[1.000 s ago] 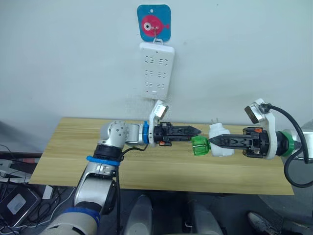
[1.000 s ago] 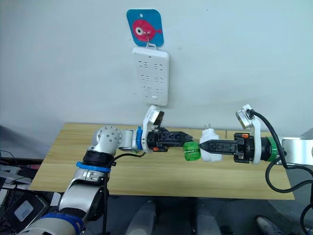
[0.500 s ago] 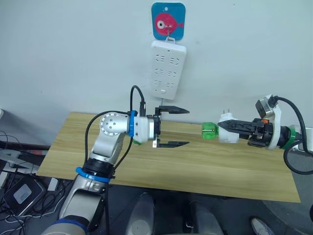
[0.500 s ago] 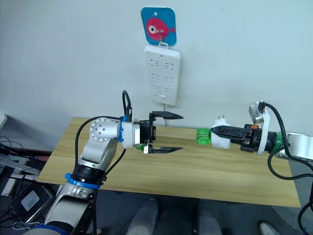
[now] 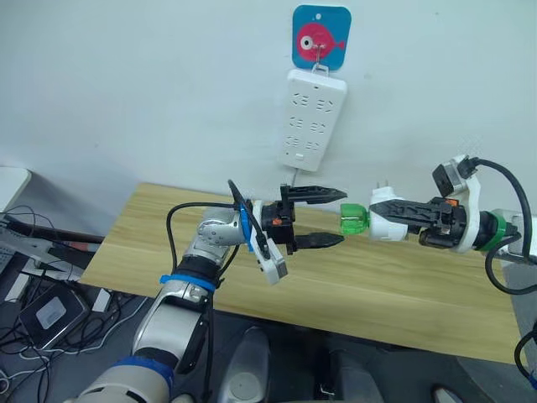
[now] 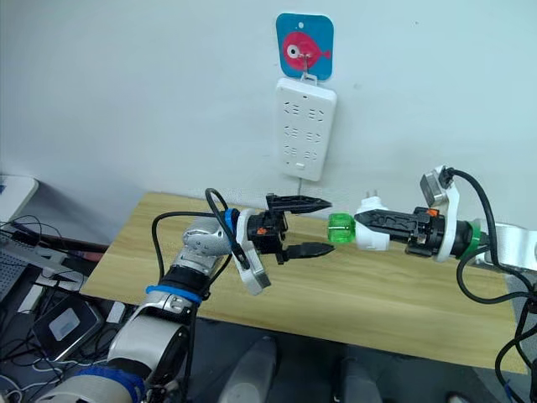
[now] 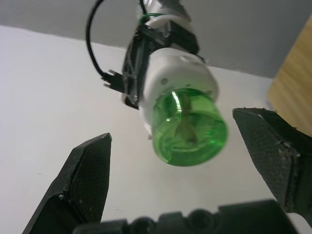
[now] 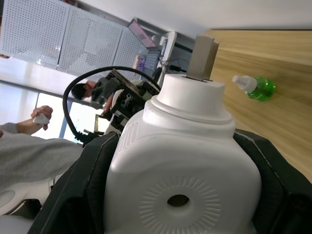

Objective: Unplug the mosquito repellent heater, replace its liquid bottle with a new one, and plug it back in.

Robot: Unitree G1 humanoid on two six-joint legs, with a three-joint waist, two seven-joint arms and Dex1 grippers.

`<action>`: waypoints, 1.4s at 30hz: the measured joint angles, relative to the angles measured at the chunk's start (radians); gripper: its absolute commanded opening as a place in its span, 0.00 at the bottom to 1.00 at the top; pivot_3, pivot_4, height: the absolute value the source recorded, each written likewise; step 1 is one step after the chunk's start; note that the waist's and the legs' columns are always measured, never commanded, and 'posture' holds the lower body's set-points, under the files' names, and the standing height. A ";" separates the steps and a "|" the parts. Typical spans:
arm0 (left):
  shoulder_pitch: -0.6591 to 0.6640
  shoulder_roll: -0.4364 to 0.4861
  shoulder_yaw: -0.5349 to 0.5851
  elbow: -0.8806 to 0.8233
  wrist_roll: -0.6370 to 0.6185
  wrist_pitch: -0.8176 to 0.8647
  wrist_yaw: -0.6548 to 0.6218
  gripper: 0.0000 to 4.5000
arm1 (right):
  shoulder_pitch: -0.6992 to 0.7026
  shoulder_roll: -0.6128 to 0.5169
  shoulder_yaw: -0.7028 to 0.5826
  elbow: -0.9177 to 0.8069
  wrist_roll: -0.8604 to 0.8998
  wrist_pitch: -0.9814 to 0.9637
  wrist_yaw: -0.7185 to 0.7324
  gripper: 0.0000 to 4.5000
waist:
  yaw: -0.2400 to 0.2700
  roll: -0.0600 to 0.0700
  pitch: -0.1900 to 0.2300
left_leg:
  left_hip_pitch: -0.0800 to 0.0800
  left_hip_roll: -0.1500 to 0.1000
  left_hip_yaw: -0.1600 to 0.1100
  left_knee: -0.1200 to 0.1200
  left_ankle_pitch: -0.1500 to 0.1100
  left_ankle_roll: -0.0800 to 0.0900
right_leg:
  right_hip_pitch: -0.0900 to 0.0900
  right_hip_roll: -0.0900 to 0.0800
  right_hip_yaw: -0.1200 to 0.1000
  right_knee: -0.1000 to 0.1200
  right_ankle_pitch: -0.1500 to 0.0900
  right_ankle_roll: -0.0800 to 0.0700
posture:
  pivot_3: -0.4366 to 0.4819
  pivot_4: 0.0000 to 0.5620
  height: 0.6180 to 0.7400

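The left arm is bent at the elbow and reaches forward over the wooden table (image 5: 168,243), its forearm level. The left gripper (image 5: 329,217) is spread wide, one finger above the other, tips pointing toward the right arm. The right arm extends level from the right side, and the right gripper (image 5: 401,215) is clamped on the white body of the mosquito repellent heater (image 5: 386,220), held in the air above the table with its two metal prongs up. A green liquid bottle (image 5: 354,222) is fitted in the heater's end and faces the left gripper, just beyond its fingertips; in the left wrist view the bottle (image 7: 190,127) sits between the two fingers (image 7: 85,178) without touching them. In the right wrist view a second green bottle (image 8: 257,87) stands upright on the table, well apart. On the wall behind hangs a white power strip (image 5: 313,120), below a blue fish hook plate (image 5: 320,38).
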 measured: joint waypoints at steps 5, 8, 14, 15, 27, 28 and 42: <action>-0.022 -0.004 -0.002 0.045 0.118 -0.024 0.141 0.99 | 0.000 0.009 -0.002 -0.023 0.000 0.005 0.000 0.70 | 0.000 0.000 0.000 | 0.000 0.000 0.000 0.004 0.000 0.000 | 0.000 0.000 0.000 0.001 0.001 0.001 | 0.77 0.38 1.00; -0.023 0.006 -0.020 0.057 0.160 -0.031 0.197 0.90 | 0.000 0.009 -0.002 -0.023 0.000 0.006 0.000 0.70 | -0.001 0.000 0.000 | -0.001 0.000 0.000 0.006 0.000 0.000 | 0.001 0.000 0.000 0.002 0.002 0.001 | 0.77 0.38 1.00; -0.029 0.041 -0.066 0.060 0.212 -0.056 0.294 0.52 | 0.000 0.009 -0.010 -0.023 0.004 0.008 0.004 0.70 | -0.005 0.000 0.000 | -0.001 0.000 0.000 0.009 0.000 0.000 | 0.001 0.000 0.001 0.002 0.003 0.002 | 0.77 0.38 1.00; -0.030 0.045 -0.072 0.060 0.217 -0.057 0.308 0.50 | 0.000 0.009 -0.010 -0.023 0.004 0.009 0.004 0.70 | -0.005 0.000 0.000 | -0.001 0.000 0.000 0.009 0.000 0.000 | 0.001 0.000 0.001 0.002 0.003 0.002 | 0.77 0.38 1.00; 0.061 0.129 -0.382 -0.173 -0.454 0.433 0.000 0.50 | -0.003 -0.016 -0.013 -0.018 0.003 0.011 0.003 0.70 | -0.014 0.000 0.000 | -0.002 0.000 -0.001 0.010 0.000 0.000 | 0.001 0.001 0.001 0.003 0.003 0.001 | 0.77 0.39 1.00; 0.071 0.136 -0.387 -0.223 -0.524 0.540 -0.045 0.50 | -0.004 -0.018 -0.016 -0.018 0.003 0.010 0.004 0.70 | -0.014 0.000 0.000 | -0.002 0.000 -0.002 0.011 0.000 0.000 | 0.001 0.001 0.000 0.003 0.003 0.001 | 0.77 0.39 1.00; -0.030 0.146 -0.118 -0.323 -1.695 2.574 0.176 0.50 | 0.032 -0.057 0.005 -0.044 0.015 -0.019 0.033 0.70 | -0.119 0.000 0.001 | -0.005 0.000 -0.009 0.011 0.000 0.000 | 0.001 0.001 -0.007 0.002 -0.001 0.006 | 0.76 0.40 1.00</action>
